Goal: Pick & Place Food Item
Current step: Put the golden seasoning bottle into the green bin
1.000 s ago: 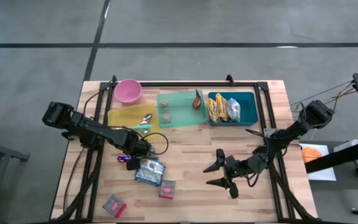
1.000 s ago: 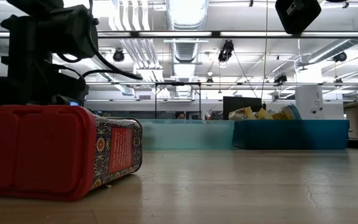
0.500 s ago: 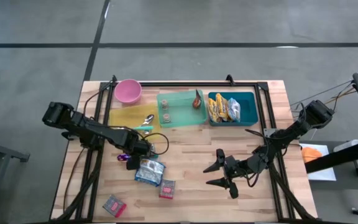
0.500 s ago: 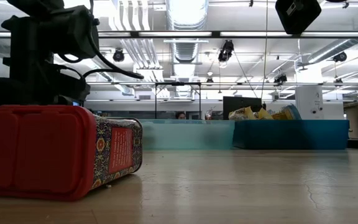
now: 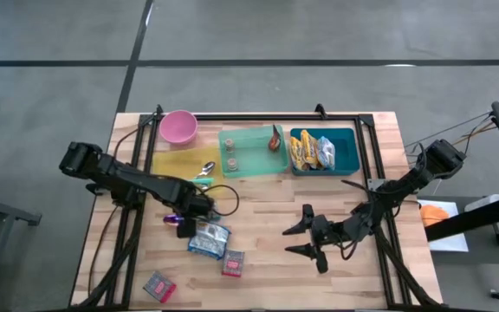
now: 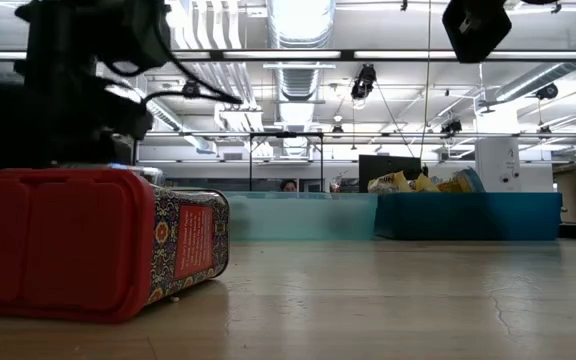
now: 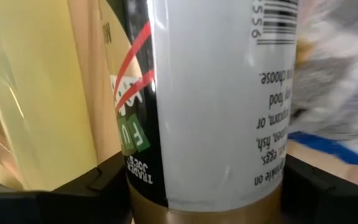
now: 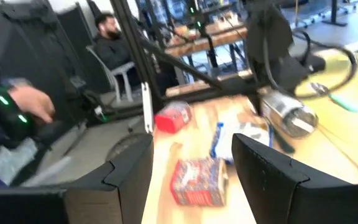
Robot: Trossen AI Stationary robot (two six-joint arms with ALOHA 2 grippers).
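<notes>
Two arms work over the counter (image 5: 258,208). The left pincer (image 7: 204,186) is clamped on a spice jar (image 7: 210,99), just beside a blue-white snack bag (image 5: 208,239); only its wrist view shows the label, cut off. The right pincer (image 5: 301,240) stands spread open, holding nothing. In the low view a red tin (image 6: 88,243) blocks much.

The jar (image 7: 210,106) is a cylinder with a white label carrying a barcode and small print, a black band with red stripes and a gold end; it sits between the left claw's (image 5: 199,211) two dark fingers (image 7: 98,186), which press against its sides; in the right wrist view it appears as a silvery cylinder (image 8: 289,114) lying tilted just above the desk (image 5: 258,260), right beside the blue-and-white snack bag (image 5: 209,240).
</notes>
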